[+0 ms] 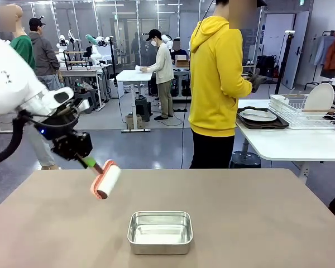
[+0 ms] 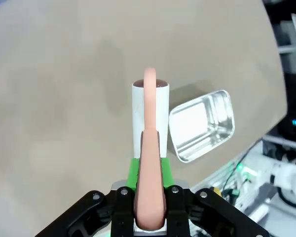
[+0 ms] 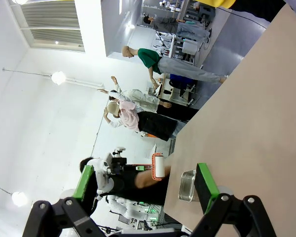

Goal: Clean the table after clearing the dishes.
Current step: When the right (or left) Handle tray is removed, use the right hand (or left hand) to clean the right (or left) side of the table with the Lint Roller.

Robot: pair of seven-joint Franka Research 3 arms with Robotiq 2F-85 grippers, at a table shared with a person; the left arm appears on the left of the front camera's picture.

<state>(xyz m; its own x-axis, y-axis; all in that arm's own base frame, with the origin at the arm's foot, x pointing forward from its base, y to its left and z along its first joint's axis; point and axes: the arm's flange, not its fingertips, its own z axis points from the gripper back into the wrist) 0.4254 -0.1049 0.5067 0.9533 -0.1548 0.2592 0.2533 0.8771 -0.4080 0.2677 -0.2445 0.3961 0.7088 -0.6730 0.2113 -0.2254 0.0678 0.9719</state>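
The left arm comes in from the left edge with its wrist bent down toward the table (image 1: 257, 212). The left gripper (image 1: 86, 161) is tilted so that its fingers slope down and toward the middle of the table. Its jaws are pressed together on the salmon-pink handle of a lint roller (image 1: 106, 180). The white roll points away from the fingers, over the far left part of the beige top. The roll is held well clear of the surface. In the left wrist view the handle runs straight up from between the green pads (image 2: 132, 170), and a rectangular steel pan (image 2: 202, 126) lies just beside the roll's tip, on the table nearer the robot. The right gripper (image 3: 145, 182) hangs beyond the table's edge, its jaws spread wide with nothing between them. A person in a yellow hoodie (image 1: 215, 84) stands at the far side, turned toward a white table (image 1: 290, 142). There, a white plate (image 1: 258, 116) sits on a dark tray (image 1: 265, 125) beside a wire rack (image 1: 301, 114) holding another plate (image 1: 319, 97).
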